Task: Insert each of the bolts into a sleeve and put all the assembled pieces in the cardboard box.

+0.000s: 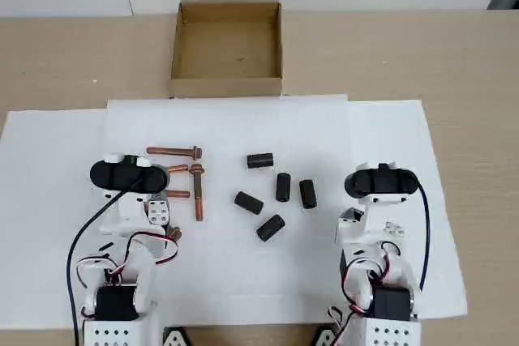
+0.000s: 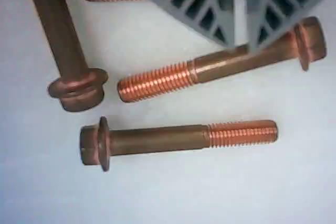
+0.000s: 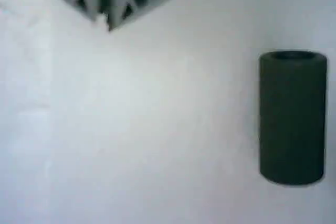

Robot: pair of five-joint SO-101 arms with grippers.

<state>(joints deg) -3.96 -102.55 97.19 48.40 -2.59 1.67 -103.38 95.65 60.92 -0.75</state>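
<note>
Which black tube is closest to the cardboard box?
The sleeve lying crosswise at the far end of the group of five. The other four all lie farther from the cardboard box.

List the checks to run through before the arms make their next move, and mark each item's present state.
1. Cardboard box open and empty: ok.
2. Sleeves lying apart, none stacked: ok.
3. Bolts loose, none in a sleeve: ok.
4. Left gripper over a bolt: ok.
5. Right gripper over a sleeve: not ok, it lies beside.
6. Bolt count matches sleeves: cannot tell, left arm covers some.
</note>
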